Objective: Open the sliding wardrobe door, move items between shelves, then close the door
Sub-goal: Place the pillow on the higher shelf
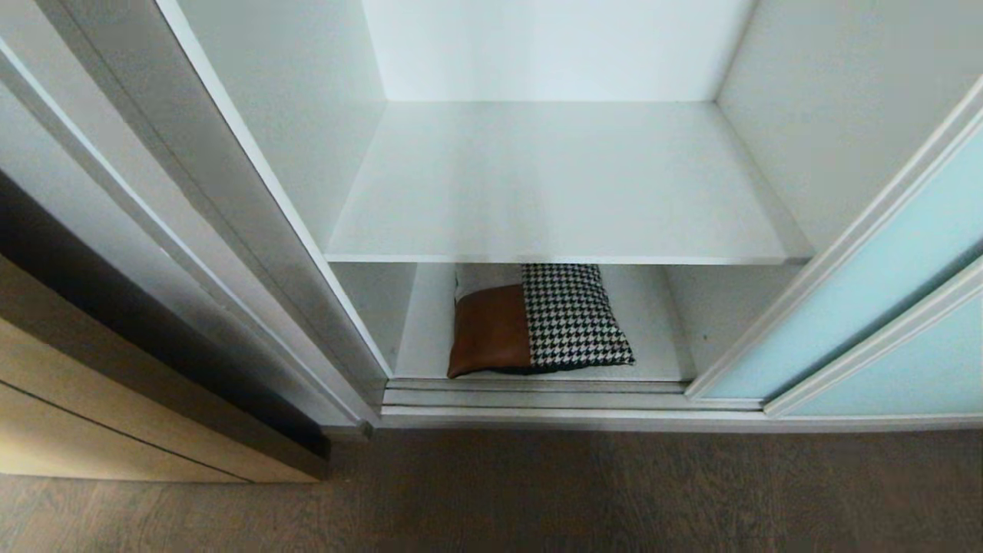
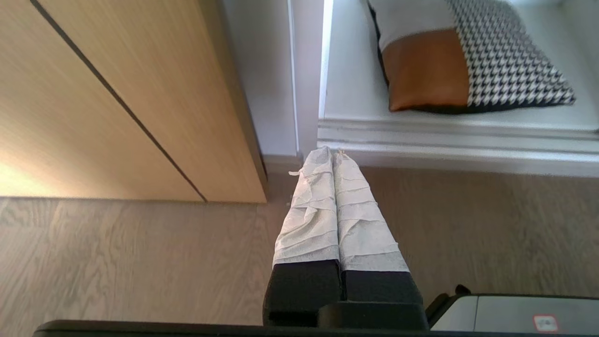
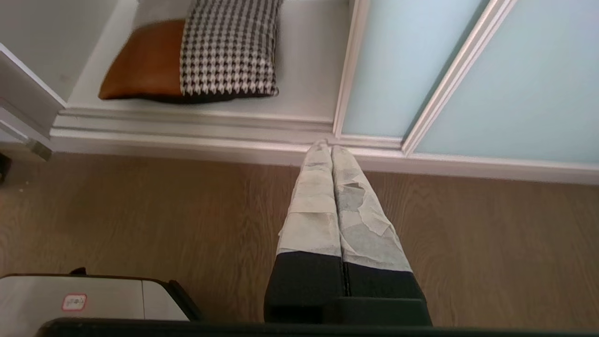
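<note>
- The left gripper [image 2: 333,154] has its taped fingers [image 2: 311,206] pressed together with nothing between them; it hangs over the wooden floor [image 2: 117,262], tips toward the wardrobe's bottom track [image 2: 458,140].
- The right gripper [image 3: 326,147] is likewise closed and empty, its fingers [image 3: 360,210] pointing at the track where the door's frame meets it.
- Neither arm shows in the head view; only the fingers and their dark bases show in the wrist views.
- The cushion [image 1: 537,321] lies flat on the lower shelf [image 1: 653,338], near its front edge; its back part is hidden under the upper shelf [image 1: 561,184].
- The upper shelf carries nothing.
- The door [image 1: 868,307] stands slid to the right, cut off by the picture's edge, leaving the opening uncovered.
- A wooden panel [image 2: 93,103] stands left of the wardrobe.
</note>
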`<state>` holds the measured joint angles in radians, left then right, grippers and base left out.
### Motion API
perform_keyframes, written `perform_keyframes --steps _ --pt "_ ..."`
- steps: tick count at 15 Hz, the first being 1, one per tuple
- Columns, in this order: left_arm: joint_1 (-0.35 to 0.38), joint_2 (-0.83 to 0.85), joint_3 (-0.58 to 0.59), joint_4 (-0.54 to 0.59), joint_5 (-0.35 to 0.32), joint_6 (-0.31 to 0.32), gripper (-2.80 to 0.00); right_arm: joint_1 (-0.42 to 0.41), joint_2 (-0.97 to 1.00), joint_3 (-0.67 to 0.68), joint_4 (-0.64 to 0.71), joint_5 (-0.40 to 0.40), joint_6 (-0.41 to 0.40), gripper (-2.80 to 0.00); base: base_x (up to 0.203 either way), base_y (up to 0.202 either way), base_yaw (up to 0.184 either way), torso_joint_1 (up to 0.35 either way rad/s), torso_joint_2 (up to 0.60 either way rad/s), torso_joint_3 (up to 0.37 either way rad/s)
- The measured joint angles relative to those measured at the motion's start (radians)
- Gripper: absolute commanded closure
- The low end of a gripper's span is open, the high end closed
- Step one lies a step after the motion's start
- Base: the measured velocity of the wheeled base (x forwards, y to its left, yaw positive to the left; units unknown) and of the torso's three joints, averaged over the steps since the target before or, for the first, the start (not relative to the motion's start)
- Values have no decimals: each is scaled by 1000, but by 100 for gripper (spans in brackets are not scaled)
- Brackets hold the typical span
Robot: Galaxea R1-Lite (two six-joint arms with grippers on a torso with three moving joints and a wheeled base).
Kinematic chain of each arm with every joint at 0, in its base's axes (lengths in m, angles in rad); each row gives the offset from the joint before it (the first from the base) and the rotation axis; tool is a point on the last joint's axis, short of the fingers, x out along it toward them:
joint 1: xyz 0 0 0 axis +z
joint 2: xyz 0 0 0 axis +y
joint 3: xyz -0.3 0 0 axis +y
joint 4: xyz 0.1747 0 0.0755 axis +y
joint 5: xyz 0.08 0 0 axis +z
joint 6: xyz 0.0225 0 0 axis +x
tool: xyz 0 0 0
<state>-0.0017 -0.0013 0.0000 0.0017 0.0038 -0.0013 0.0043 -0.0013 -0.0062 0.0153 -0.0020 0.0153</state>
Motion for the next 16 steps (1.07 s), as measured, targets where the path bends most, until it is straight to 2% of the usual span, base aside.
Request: perform_keyframes --steps 16 --pt "0 0 0 0 0 0 0 0 0 0 0 0 0 0 0 0 0 1 3 -197"
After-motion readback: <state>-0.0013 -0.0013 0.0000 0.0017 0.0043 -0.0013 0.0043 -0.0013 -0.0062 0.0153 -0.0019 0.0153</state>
